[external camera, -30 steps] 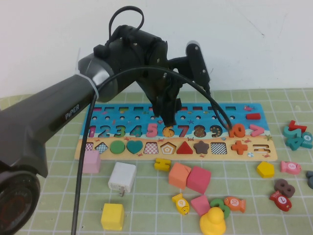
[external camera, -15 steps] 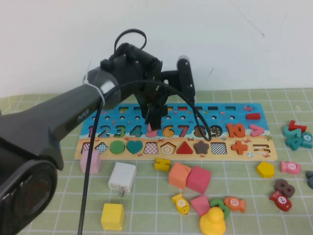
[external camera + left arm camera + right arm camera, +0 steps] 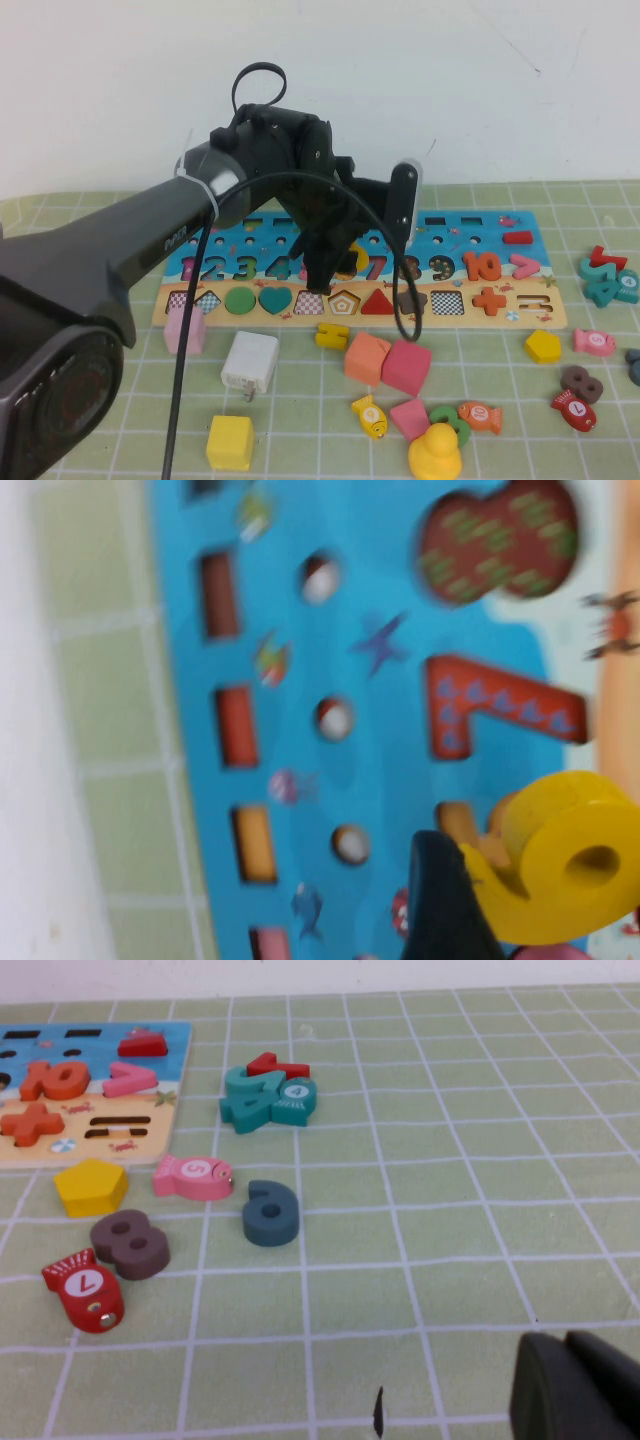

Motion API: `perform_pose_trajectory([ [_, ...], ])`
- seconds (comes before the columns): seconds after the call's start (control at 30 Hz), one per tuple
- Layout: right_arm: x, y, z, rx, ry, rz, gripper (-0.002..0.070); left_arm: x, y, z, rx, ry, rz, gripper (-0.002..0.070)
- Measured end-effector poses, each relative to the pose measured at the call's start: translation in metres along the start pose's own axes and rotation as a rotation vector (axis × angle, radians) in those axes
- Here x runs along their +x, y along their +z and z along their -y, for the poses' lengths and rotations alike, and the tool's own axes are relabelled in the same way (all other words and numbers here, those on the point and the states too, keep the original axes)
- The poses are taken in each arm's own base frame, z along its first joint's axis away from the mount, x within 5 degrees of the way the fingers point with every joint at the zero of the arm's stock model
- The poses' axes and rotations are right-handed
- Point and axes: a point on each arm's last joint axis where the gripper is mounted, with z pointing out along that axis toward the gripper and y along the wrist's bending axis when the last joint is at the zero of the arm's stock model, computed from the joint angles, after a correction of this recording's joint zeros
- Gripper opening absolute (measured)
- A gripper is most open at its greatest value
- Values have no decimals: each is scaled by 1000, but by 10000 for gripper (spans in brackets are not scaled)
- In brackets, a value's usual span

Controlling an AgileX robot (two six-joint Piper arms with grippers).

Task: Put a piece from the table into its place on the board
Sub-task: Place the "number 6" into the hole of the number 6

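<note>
The board [image 3: 520, 300] lies across the table's far half, blue above and tan below. The piece [image 3: 349, 264], a small yellow digit, is held in my left gripper above the six place between the pink 5 and the red 7. In the left wrist view the piece [image 3: 560, 880] is held tilted in the air above its orange recess on the board [image 3: 380, 730]. My left gripper [image 3: 318, 280] holds the piece between its fingers, with one dark fingertip [image 3: 440, 910] against the piece's tail. My right gripper [image 3: 575, 1390] hangs well above the mat, shut and empty, out of the high view.
Loose pieces lie in front of the board: another yellow digit [image 3: 331, 335], orange block [image 3: 366, 357], pink block [image 3: 405, 366], white plug [image 3: 250, 362], yellow cube [image 3: 230, 441], yellow duck [image 3: 435, 455]. Teal digits [image 3: 607, 280] and a dark blue digit [image 3: 270, 1213] lie at the right.
My left gripper came down above the six place. The yellow piece came down with the gripper.
</note>
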Motion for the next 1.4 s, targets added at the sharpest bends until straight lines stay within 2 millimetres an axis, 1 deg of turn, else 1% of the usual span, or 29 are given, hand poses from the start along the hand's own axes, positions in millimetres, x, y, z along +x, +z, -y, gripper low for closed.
perform_pose_trajectory([
  [0.13,0,0,0,0,0,0,-1,0,6,3,24,53,8,350],
  [0.43,0,0,0,0,0,0,-1,4,20,7,48,73,-10,350],
  [0.67,0,0,0,0,0,0,-1,7,21,5,28,96,-34,350],
  [0.93,0,0,0,0,0,0,-1,14,21,2,18,71,-33,351],
  [1.0,0,0,0,0,0,0,-1,14,22,1,19,55,-30,369],
  [1.13,0,0,0,0,0,0,-1,14,22,0,-1,25,-24,461],
  [1.2,0,0,0,0,0,0,-1,13,22,-1,-5,14,-21,489],
  [1.4,0,0,0,0,0,0,-1,13,22,-1,-9,13,-20,505],
])
